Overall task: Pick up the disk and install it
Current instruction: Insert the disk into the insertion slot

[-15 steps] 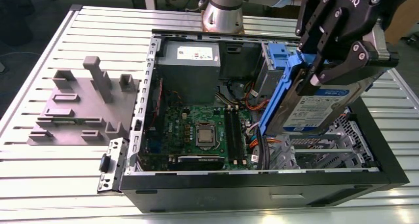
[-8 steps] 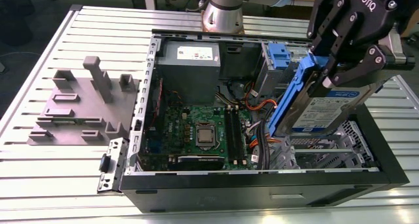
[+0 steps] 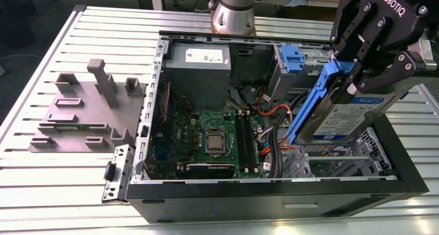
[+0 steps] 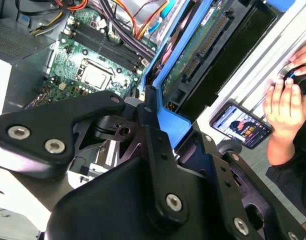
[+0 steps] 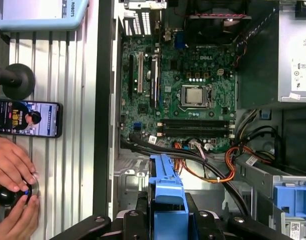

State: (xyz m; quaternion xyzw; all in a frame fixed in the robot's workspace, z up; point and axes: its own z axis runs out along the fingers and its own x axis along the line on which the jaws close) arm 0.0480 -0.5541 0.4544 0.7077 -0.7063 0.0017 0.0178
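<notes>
Aluminium slats form the counter [image 3: 61,188] under the open black computer case [image 3: 274,196]. Over its end on the exterior view's right we see the jaws clamped on the tilted disk [image 3: 346,116], blue rail [image 3: 312,106] toward the motherboard [image 3: 199,124]. A phone [image 5: 27,118] lies beside a person's hand [image 5: 10,167].

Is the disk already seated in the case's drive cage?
No: in the exterior view the end effector holds the disk tilted and raised over the drive cage, not slid into it.
</notes>
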